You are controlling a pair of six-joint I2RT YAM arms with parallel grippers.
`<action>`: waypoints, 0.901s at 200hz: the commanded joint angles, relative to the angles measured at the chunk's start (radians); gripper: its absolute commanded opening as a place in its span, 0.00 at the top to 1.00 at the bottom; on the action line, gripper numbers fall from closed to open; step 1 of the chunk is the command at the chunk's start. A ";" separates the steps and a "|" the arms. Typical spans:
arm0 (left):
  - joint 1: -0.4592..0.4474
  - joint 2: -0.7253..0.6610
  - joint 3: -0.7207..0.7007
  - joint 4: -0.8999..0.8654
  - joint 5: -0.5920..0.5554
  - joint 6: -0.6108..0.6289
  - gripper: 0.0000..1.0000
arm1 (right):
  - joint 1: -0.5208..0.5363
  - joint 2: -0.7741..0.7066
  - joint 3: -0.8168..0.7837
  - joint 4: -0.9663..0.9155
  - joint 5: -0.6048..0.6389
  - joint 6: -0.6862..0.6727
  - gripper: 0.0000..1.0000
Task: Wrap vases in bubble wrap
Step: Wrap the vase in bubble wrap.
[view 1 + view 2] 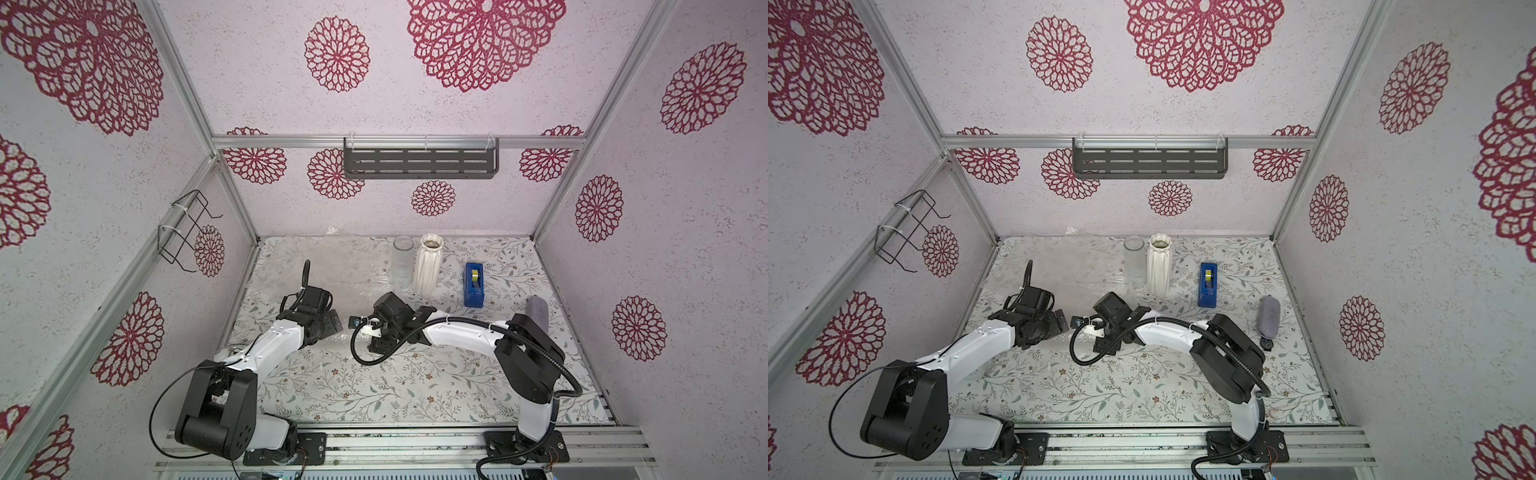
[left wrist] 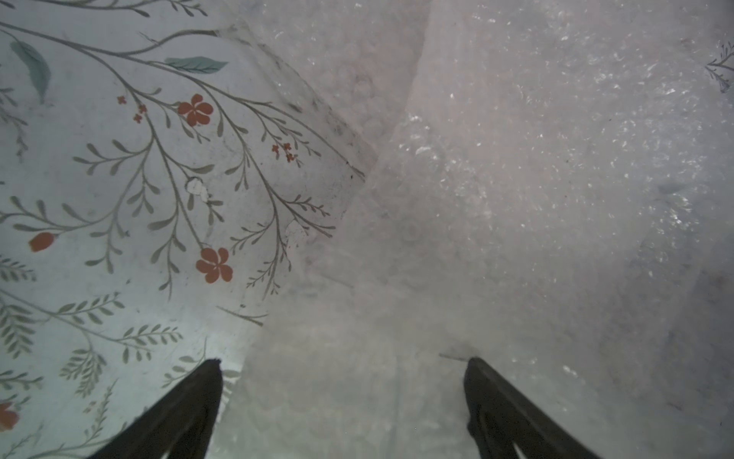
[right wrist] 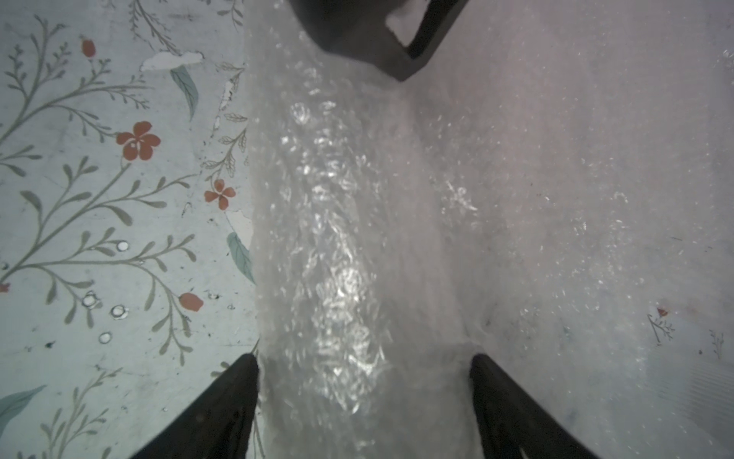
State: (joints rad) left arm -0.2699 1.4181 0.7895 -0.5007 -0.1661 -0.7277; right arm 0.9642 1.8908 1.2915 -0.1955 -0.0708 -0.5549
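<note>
A sheet of bubble wrap (image 1: 345, 266) covers the back left of the table. A clear glass vase (image 1: 402, 266) and a white ribbed vase (image 1: 428, 268) stand upright at its right edge. Mid-table, both arms point down at the wrap. My right gripper (image 3: 363, 361) is open, its fingers astride a rolled tube of bubble wrap (image 3: 337, 238); what the tube holds does not show. Beside it my left gripper (image 2: 343, 369) is open over flat bubble wrap (image 2: 516, 179), holding nothing. In both top views the wrists hide the fingertips.
A blue tape dispenser (image 1: 474, 284) stands right of the white vase. A grey-purple object (image 1: 1268, 318) lies near the right wall. A black shelf (image 1: 419, 162) hangs on the back wall and a wire rack (image 1: 187, 232) on the left wall.
</note>
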 commanded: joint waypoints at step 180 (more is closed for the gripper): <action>0.054 -0.014 0.058 -0.005 -0.027 0.006 0.02 | -0.035 0.063 -0.107 -0.108 0.004 0.109 0.16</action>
State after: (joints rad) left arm -0.2256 1.4963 0.8501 -0.4896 -0.1486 -0.7071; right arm 0.9329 1.8862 1.2224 -0.1200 -0.0563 -0.5350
